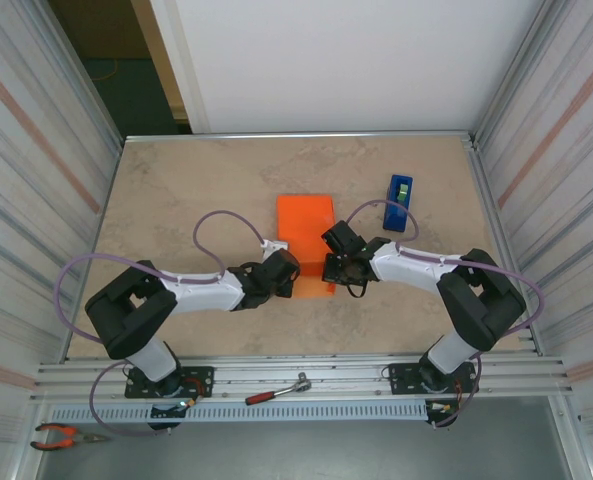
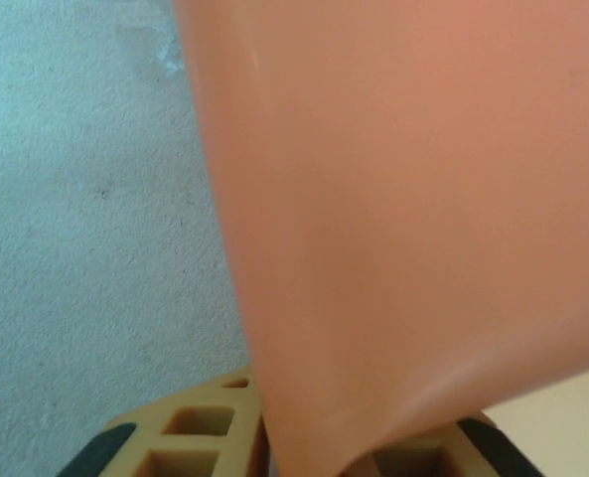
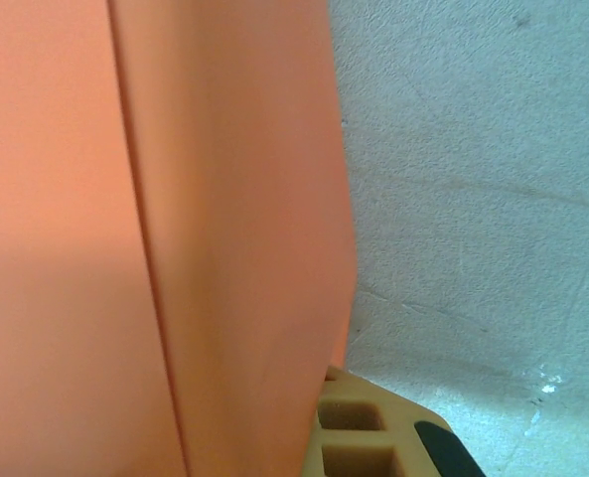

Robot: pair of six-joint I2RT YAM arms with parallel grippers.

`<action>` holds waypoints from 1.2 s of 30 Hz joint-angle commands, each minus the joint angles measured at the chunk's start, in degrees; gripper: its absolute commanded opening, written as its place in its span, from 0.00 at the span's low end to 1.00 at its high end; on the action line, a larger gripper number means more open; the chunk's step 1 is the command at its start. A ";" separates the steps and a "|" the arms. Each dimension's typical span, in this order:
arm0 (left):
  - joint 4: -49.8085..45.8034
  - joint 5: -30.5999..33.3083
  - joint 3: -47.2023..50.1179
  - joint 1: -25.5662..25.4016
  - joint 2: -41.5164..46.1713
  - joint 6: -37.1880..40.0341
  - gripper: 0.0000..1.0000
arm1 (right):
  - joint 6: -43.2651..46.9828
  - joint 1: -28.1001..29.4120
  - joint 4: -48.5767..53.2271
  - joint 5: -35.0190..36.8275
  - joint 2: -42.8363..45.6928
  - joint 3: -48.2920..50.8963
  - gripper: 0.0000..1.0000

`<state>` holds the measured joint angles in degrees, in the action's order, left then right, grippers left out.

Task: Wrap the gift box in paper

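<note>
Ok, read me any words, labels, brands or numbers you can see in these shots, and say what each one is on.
No text here can be read.
The paper: plain orange, no print.
The tape dispenser: blue with a green patch on top, too small to tell whether it bears any lettering.

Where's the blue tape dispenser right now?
Top view: the blue tape dispenser sits on the beige table, right of centre, just right of the orange paper sheet.
</note>
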<state>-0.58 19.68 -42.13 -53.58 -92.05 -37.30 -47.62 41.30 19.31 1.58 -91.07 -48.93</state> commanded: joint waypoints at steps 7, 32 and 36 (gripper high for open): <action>-2.80 1.80 -0.52 0.40 5.33 -2.20 0.52 | -1.12 0.40 0.49 1.21 0.13 0.82 0.00; -11.83 6.32 -5.18 -3.02 -2.21 -15.71 0.00 | -0.46 0.78 -1.47 -0.70 0.45 1.38 0.00; -13.83 7.02 -6.71 -3.71 -3.19 -16.80 0.30 | -0.41 0.72 -1.37 -0.72 0.45 1.40 0.00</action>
<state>-10.92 23.86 -46.94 -56.55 -94.32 -51.57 -47.62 41.41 17.98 1.52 -91.05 -48.51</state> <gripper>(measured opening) 0.149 0.042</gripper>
